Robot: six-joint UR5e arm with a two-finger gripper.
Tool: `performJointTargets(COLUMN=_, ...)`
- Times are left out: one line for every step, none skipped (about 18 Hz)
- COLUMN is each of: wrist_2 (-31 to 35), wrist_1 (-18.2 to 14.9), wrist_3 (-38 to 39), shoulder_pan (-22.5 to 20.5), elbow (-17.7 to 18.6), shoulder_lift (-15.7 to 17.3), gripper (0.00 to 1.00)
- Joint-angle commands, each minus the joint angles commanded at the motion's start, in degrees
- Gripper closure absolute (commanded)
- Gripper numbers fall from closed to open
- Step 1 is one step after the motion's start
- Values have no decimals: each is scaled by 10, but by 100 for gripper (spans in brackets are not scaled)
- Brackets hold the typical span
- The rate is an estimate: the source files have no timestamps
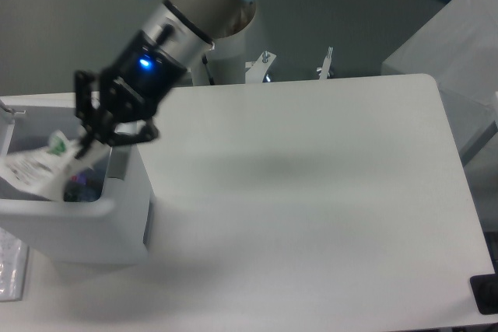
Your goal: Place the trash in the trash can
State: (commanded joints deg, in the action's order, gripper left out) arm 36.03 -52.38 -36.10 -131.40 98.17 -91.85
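My gripper point(84, 142) is shut on the crumpled clear-white wrapper point(37, 167), a piece of the trash with a green mark and printing. The wrapper hangs over the open top of the light grey-white trash can point(117, 219) at the left of the table. Inside the can, the wrapper covers most of the bottom; only a dark bit shows at its lower right, and the bottle cannot be made out. The arm reaches in from the upper middle, motion-blurred.
The white table point(311, 192) extends right of the can. A clear plastic item point(9, 270) lies at the lower left edge. A black object point(486, 293) sits at the table's lower right corner. The robot's base column point(226, 60) stands behind the table.
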Motion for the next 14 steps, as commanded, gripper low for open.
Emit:
performJointTargets(wrist_2=0, wrist_1=-1, wrist_3=-20, shoulder_pan=0, elbow=3, shoulder_lift=1, gripper=0)
performJointTargets(wrist_2=0, wrist_1=-2, wrist_3=-26, shoulder_pan=1, elbow=4, shoulder_lift=1, gripper=0)
performJointTargets(wrist_2=0, wrist_1=-2, wrist_3=-28, shoulder_pan=1, elbow=4, shoulder_lift=1, gripper=0)
performJointTargets(wrist_2=0, wrist_1=-2, wrist_3=-30, shoulder_pan=1, elbow=4, shoulder_lift=1, gripper=0)
performJointTargets(wrist_2=0, wrist_1=-2, wrist_3=-31, shoulder_pan=1, elbow=4, shoulder_lift=1, gripper=0)
performJointTargets(wrist_2=1, wrist_1=-2, wrist_3=-31, shoulder_pan=0, elbow=4, shoulder_lift=2, gripper=0)
performJointTargets(wrist_2=1, wrist_1=-2, wrist_3=-32, shoulder_pan=0, elbow=3, shoulder_lift=2, gripper=0)
performJointTargets(wrist_2=4, wrist_1=-2, wrist_3=-31, shoulder_pan=-1, elbow=1, shoulder_lift=1, gripper=0)
performJointTargets(wrist_2=6, wrist_1=-2, wrist_3=-31, shoulder_pan=-3, elbow=-2, shoulder_lift=0, gripper=0)
performJointTargets(wrist_2=9, wrist_1=-1, wrist_3=-31, shoulder_pan=-9, elbow=-3, shoulder_lift=-1, gripper=0)
performJointTargets(wrist_2=15, wrist_1=0, wrist_3=-32, shoulder_pan=-18, elbow=-4, shoulder_lift=0, gripper=0)
performJointTargets(wrist_2=25, wrist_1=4, wrist_3=-35, shoulder_pan=-33, elbow=-5, shoulder_lift=1, gripper=0)
performJointTargets(wrist_2=39, wrist_1=4, wrist_3=-45, shoulder_pan=-46, elbow=-8, shoulder_lift=5, gripper=0)
performJointTargets(wrist_2=54, wrist_1=4, wrist_3=-59, shoulder_pan=-61, elbow=-10, shoulder_lift=9, gripper=0)
